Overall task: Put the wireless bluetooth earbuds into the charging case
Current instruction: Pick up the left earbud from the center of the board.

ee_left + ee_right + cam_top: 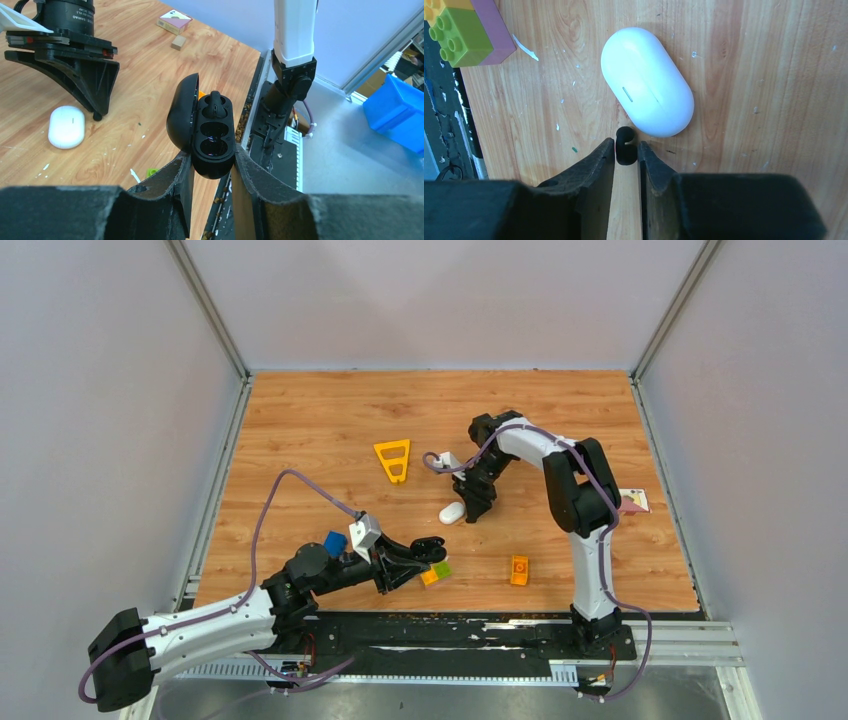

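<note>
Job looks half done: left gripper (212, 157) squeezes an open black clamshell case (212, 135), one bud (215, 102) seemingly inside. Right gripper (626, 148) pinches a tiny black earbud (625, 144) beside a shut white oval case (646, 82).

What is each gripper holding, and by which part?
The left gripper clamps the open black charging case by its near end. The right gripper pinches a black earbud between its fingertips, beside the white case.
</note>
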Controlling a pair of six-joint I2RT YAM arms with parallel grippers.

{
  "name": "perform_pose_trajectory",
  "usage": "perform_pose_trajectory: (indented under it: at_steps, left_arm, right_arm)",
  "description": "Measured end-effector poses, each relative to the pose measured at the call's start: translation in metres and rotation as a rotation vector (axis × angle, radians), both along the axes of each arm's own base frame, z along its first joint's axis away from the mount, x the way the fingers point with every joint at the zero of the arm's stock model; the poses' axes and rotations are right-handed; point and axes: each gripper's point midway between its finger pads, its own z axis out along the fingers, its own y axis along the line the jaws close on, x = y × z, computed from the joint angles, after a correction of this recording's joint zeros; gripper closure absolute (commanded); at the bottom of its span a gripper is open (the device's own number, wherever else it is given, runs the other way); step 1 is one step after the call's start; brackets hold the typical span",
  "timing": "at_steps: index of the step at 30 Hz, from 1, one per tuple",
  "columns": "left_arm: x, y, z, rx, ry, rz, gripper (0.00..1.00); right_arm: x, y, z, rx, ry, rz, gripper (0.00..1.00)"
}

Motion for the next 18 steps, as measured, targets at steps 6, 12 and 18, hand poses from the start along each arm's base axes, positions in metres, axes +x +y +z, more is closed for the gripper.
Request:
perform_pose_trajectory:
  at_steps: [6, 12, 18]
  left_arm:
    - [0.000, 0.000, 0.000, -0.001, 0.000, 0.000, 1.00]
    - [0.000, 0.000, 0.000, -0.001, 0.001, 0.000, 1.00]
    - [0.000, 0.000, 0.001, -0.004, 0.000, 0.001, 1.00]
  right_arm:
    - [0.000, 0.002, 0.000, 0.006, 0.002, -0.002, 0.84]
    - [0.004, 0.004, 0.002, 0.012, -0.018, -0.009, 0.94]
    - [0.009, 0.003, 0.019, 0.029, -0.106, -0.019, 0.96]
